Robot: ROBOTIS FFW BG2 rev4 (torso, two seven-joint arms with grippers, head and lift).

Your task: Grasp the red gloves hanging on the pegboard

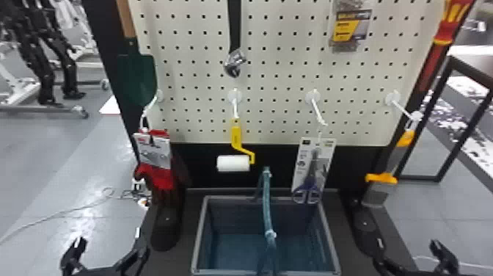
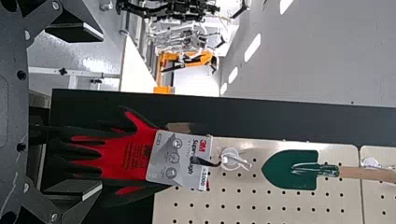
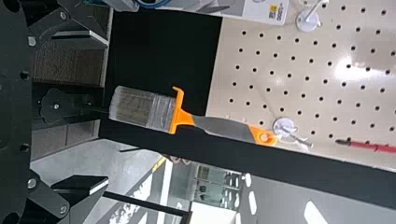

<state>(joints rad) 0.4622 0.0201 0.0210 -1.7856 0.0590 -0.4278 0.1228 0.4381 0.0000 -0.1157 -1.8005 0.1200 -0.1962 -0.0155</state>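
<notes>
Both grippers sit low, jaws spread wide and holding nothing: the left gripper below the red gloves, the right gripper below a paintbrush. The gloves hang from a white hook at the pegboard's lower left corner, apart from the left fingers, beside a paint roller.

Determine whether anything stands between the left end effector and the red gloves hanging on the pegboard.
Nothing visible does. The open left end effector sits low before the red-and-black work gloves, with only open space between them.
</notes>
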